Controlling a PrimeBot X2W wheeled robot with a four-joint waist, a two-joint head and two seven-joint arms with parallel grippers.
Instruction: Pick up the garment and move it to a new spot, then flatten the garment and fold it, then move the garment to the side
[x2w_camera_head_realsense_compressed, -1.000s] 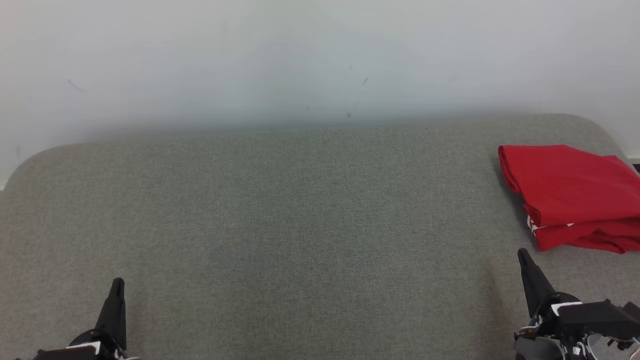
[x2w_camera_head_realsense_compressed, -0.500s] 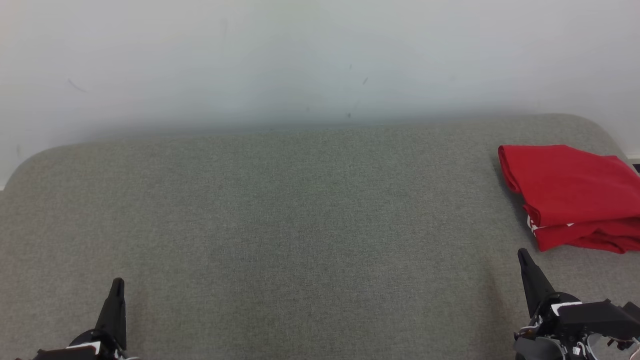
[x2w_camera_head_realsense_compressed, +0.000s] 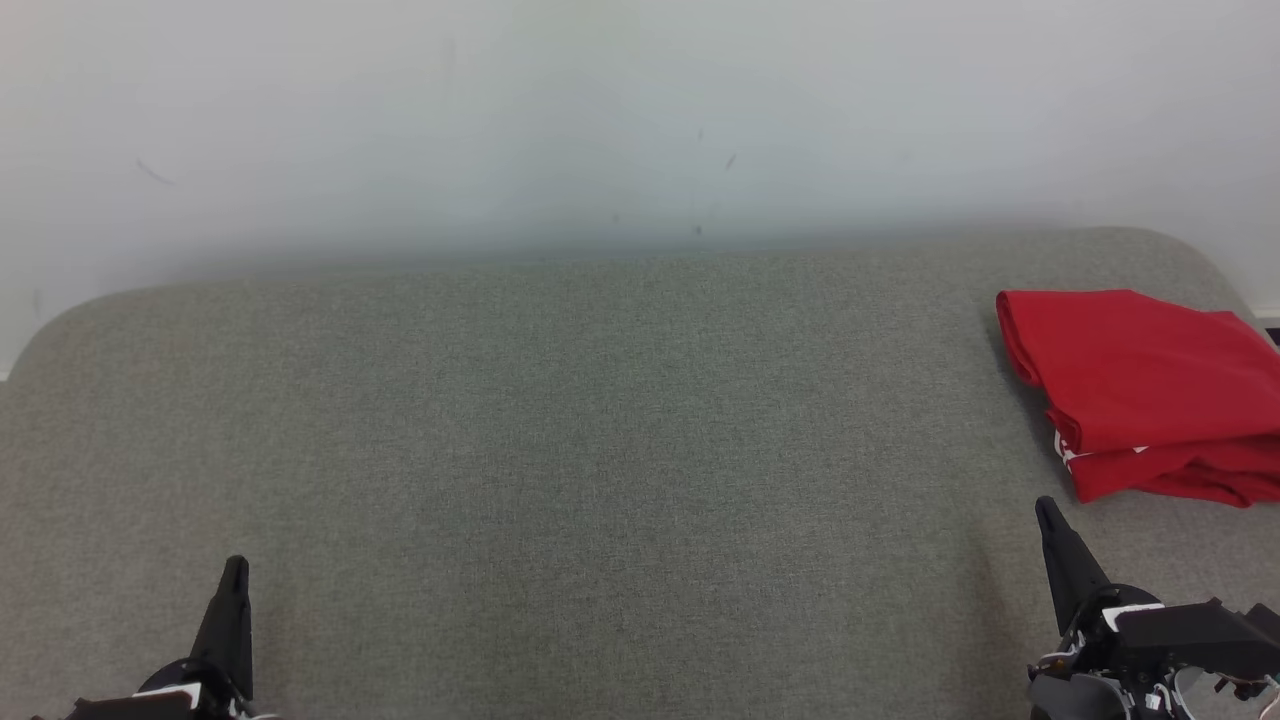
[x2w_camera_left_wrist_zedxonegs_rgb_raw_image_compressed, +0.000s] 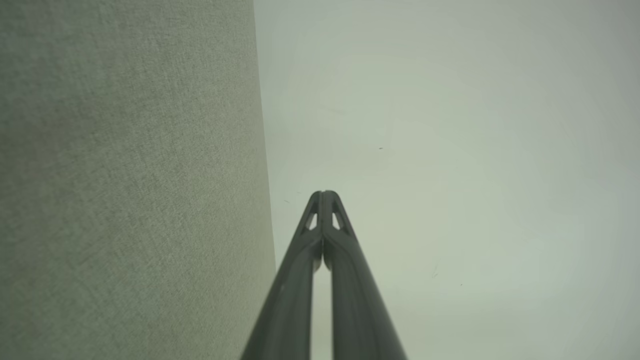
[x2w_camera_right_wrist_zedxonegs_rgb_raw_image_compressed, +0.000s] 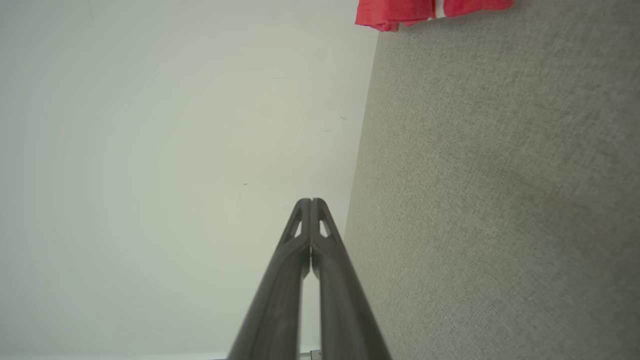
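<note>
Wall (x2w_camera_head_realsense_compressed: 600, 120): one pale, smooth, matt plane with a few small dark specks and scuffs. It stands beyond the tips of both tools.

Grey fabric surface (x2w_camera_head_realsense_compressed: 600, 450): one. It has a fine, even woven grain and a flat top, and its two far corners are rounded. It runs beneath and ahead of both tools and meets the wall at its far edge.

Garment (x2w_camera_head_realsense_compressed: 1130, 380): one, of soft red cloth. It is folded into a roughly rectangular stack with rounded fold edges, and the layers show along its near side. We note a thin white strip at that near edge.

Tools: two, a left tool (x2w_camera_head_realsense_compressed: 235, 570) and a right tool (x2w_camera_head_realsense_compressed: 1045, 508). Each is dark and matt, with two long fingers tapering to a narrow tip. In the wrist views we see small triangular cut-outs just behind the tips. On the left tool (x2w_camera_left_wrist_zedxonegs_rgb_raw_image_compressed: 324, 195) and the right tool (x2w_camera_right_wrist_zedxonegs_rgb_raw_image_compressed: 310, 202) the fingers are pressed together with nothing between them.

Position: the garment lies on the fabric surface ahead of the right tool and to its right. It is near the tip but apart from it, with bare fabric between the two. It is well apart from the left tool, far off to that tool's right. In the right wrist view the garment (x2w_camera_right_wrist_zedxonegs_rgb_raw_image_compressed: 400, 12) sits beyond the fingertips and is cut off by the top edge.
</note>
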